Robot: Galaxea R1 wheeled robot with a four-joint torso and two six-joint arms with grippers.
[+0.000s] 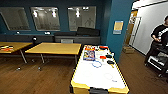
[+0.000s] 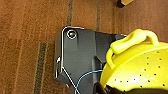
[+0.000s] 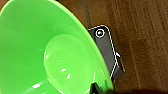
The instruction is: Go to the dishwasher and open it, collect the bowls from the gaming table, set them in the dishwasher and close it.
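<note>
Wooden floor point(image 1: 37, 77) is stretching around the white bench point(image 1: 98, 72); right claw seems to be grasping a green bowl point(image 3: 50, 50), left a yellow bowl point(image 2: 136, 67).

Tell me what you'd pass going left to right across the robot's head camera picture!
A yellow-topped table with something red on it → a bigger yellow-topped table → the long white-topped table with game boxes → a person by the doorway.
</note>
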